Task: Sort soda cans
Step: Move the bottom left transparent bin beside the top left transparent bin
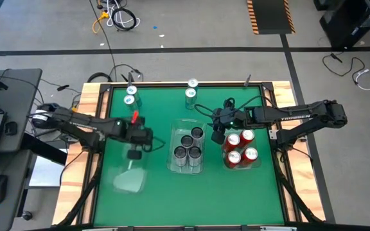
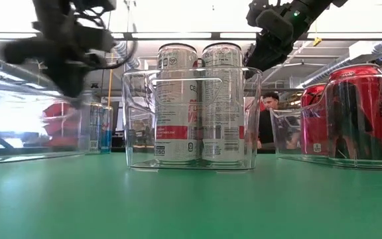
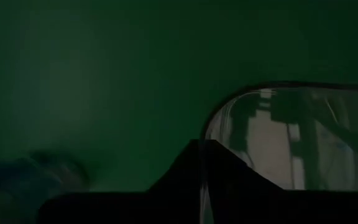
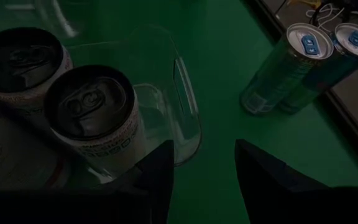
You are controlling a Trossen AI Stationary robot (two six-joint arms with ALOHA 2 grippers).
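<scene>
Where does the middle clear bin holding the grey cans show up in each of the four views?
High view: the middle bin sits at table centre, between the two arms.
Low view: centre, two tall grey cans inside it.
Left wrist view: a clear rim shows, but I cannot tell whose.
Right wrist view: its rounded rim is beside the dark can tops.
Shared landmark: the grey cans.

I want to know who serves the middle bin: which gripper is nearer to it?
Right. The right gripper hovers just off the middle bin at its far right corner, fingers apart. The left gripper sits farther off on the opposite side, shut, above the empty left bin.
</scene>
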